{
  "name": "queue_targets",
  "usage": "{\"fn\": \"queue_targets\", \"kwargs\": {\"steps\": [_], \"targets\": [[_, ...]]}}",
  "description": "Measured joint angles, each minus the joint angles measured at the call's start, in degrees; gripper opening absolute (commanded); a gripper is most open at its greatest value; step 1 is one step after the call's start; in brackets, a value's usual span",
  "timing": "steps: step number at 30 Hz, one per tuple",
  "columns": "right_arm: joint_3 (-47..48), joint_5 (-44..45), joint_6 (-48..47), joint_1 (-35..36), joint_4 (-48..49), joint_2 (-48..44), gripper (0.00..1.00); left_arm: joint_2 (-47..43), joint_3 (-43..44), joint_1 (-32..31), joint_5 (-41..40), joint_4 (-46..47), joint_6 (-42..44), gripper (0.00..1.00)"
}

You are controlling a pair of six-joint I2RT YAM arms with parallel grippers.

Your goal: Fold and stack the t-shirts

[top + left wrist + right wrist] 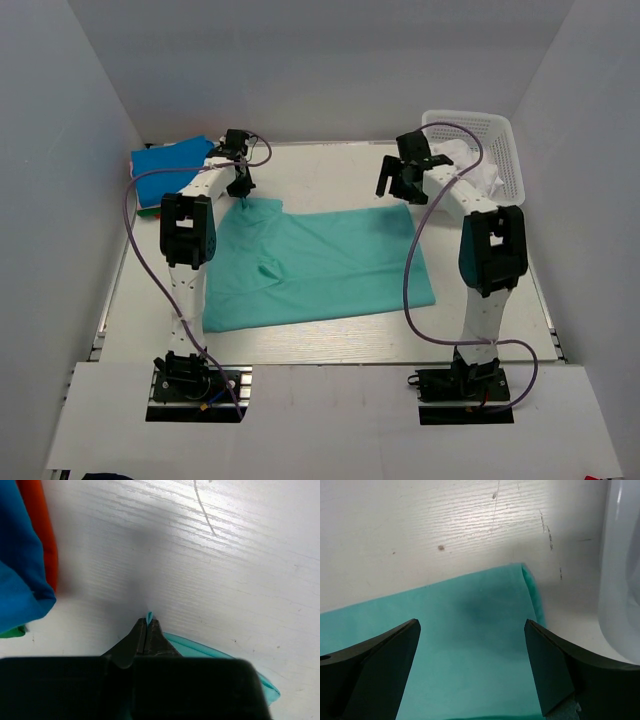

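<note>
A teal-green t-shirt (315,265) lies spread on the white table, folded to a rough rectangle. My left gripper (240,190) is shut on its far left corner; a sliver of teal cloth (148,616) shows between the closed fingertips. My right gripper (400,185) is open and empty, hovering above the shirt's far right corner (520,580), its fingers (545,665) apart over the cloth. A folded bright blue t-shirt (170,165) lies at the far left, also in the left wrist view (20,565), with orange cloth (42,525) beside it.
A white lattice basket (495,140) with white cloth in it stands at the far right; its wall shows in the right wrist view (622,570). Walls enclose the table on three sides. Purple cables loop from both arms.
</note>
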Motion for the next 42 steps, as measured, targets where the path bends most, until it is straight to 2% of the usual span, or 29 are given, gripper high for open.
{"fn": "queue_targets", "kwargs": {"steps": [9, 16, 25, 27, 30, 31, 33, 35, 36, 42], "targets": [[8.61, 3.98, 4.20, 0.26, -2.34, 9.68, 0.90, -0.46, -0.39, 0.00, -0.09, -0.33, 0.98, 0.00], [9.05, 8.24, 6.67, 0.55, -2.71, 13.11, 0.89, -1.62, -1.97, 0.00, 0.00, -1.20, 1.86, 0.00], [9.01, 9.62, 8.41, 1.22, 0.33, 15.82, 0.86, -3.02, -4.04, 0.00, 1.51, -1.73, 2.49, 0.00], [9.01, 9.73, 8.98, 1.22, 1.03, 15.89, 0.80, -3.21, -4.15, 0.00, 1.68, -1.66, 2.51, 0.00], [8.98, 9.73, 9.51, 1.22, 1.66, 15.96, 0.57, -3.65, -4.24, 0.00, 1.75, -1.55, 2.73, 0.00], [8.96, 9.70, 9.66, 1.22, 1.84, 15.96, 0.39, -3.85, -4.24, 0.00, 1.75, -1.51, 2.89, 0.00], [8.61, 9.64, 9.92, 1.22, 2.14, 15.98, 0.25, -4.24, -4.22, 0.00, 1.75, -1.51, 2.99, 0.00], [8.44, 9.73, 10.36, 1.22, 2.23, 15.98, 0.03, -4.63, -4.11, 0.00, 1.75, -1.55, 3.17, 0.00], [8.44, 9.73, 10.54, 1.22, 2.34, 15.98, 0.00, -4.87, -4.09, 0.00, 1.73, -1.55, 3.32, 0.00], [8.22, 10.43, 10.43, 1.38, 2.58, 15.82, 0.00, -9.01, -6.23, 0.00, 1.68, -1.07, 3.56, 0.00]]}}
